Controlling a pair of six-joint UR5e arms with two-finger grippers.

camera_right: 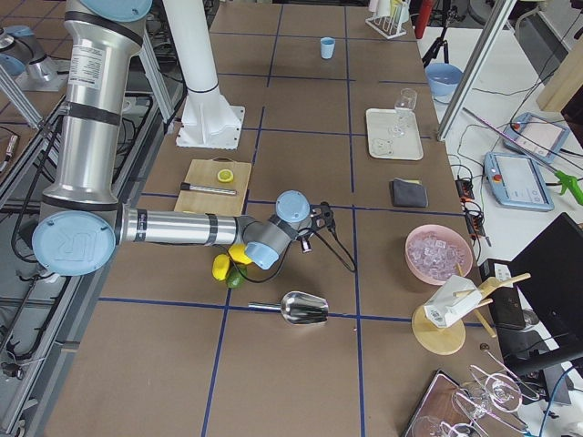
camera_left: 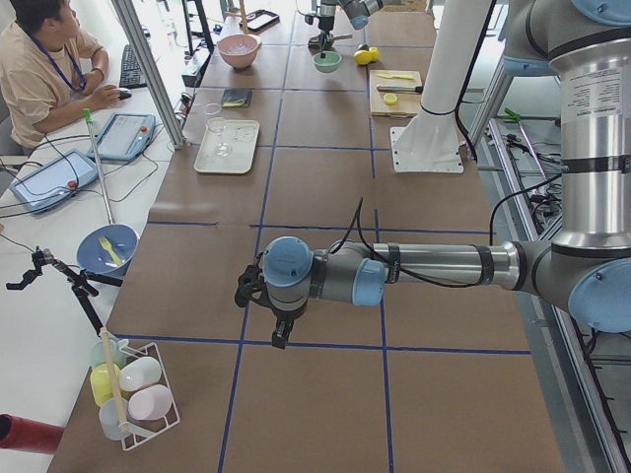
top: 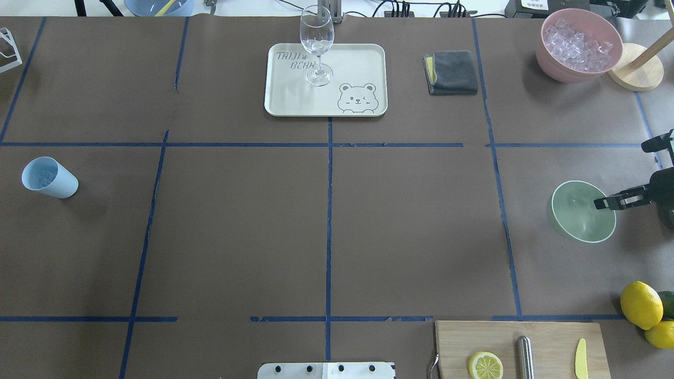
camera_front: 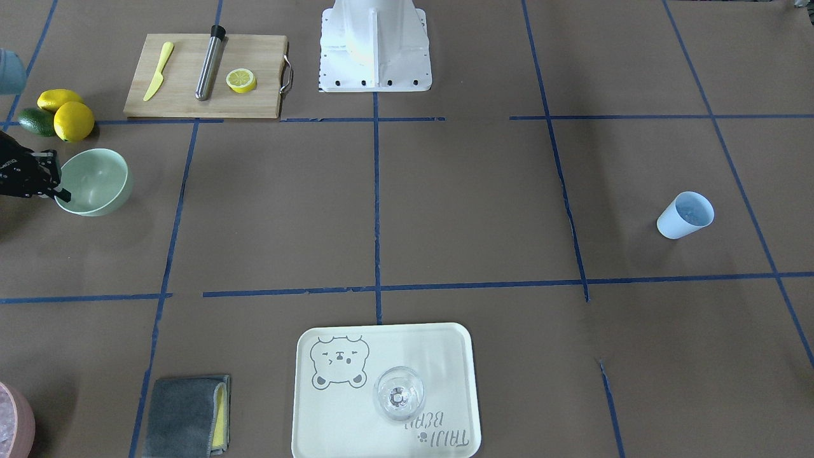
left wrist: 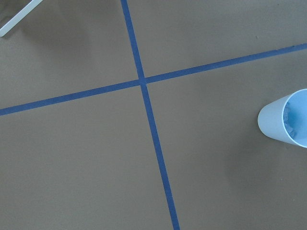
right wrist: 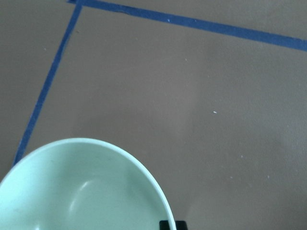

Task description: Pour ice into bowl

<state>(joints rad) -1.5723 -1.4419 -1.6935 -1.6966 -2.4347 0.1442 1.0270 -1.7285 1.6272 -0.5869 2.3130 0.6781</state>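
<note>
- Near edge, 5 o'clock from table centre: a wooden cutting board (top: 518, 342) carries a lemon half (top: 485, 365). Whole lemons (top: 641, 304) lie at 4 o'clock.
- Middle row, 9 o'clock: the blue cup (top: 50, 178) stands upright and holds the ice (left wrist: 296, 117); the pieces are too small to count.
- The left gripper (camera_left: 248, 288) hangs above the table near the cup without touching it. It shows only in a side view, so I cannot tell whether it is released or clenched.
- Handling, cup: probably light, thin-walled and smooth. Grasp it at mid-wall with moderate force.
- Handling, ice: the cubes are loose and slippery, so expect them to slide out together on tilting and bounce.
- Middle row, 3 o'clock: the mint-green bowl (top: 571, 218) is well apart from the cup.
- The right gripper (top: 605, 202) has its fingertips at the bowl's 3 o'clock rim. It is clamped on the rim.
- Handling, bowl: likely light and prone to skidding, so steady it at the rim.
- Far edge: a tray (top: 363, 58) with a wine glass (top: 317, 37) sits at 12 o'clock, and a pink bowl (top: 553, 60) heaped with ice sits at 2 o'clock.
- Surface: the table (top: 410, 226) is flat, covered in brown paper and marked with a blue tape grid.
- Room: operator desks stand beyond the far edge, with a person (camera_left: 44, 69) seated there.
</note>
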